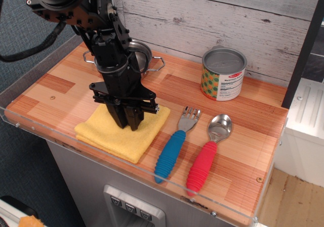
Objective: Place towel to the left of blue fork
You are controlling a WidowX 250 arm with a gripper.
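The yellow towel (104, 135) lies flat on the wooden counter, near the front edge. The blue fork (174, 145) lies just right of it, handle toward the front, with a small gap between them. My gripper (126, 122) points straight down onto the towel's right half. Its fingers stand slightly apart, with the tips resting on the cloth. The arm hides the towel's back edge.
A red-handled spoon (206, 156) lies right of the fork. A tin can (223, 74) stands at the back right. A steel pan (144, 56) sits behind my arm by the wall. A clear plastic rim (152, 175) runs along the counter's front.
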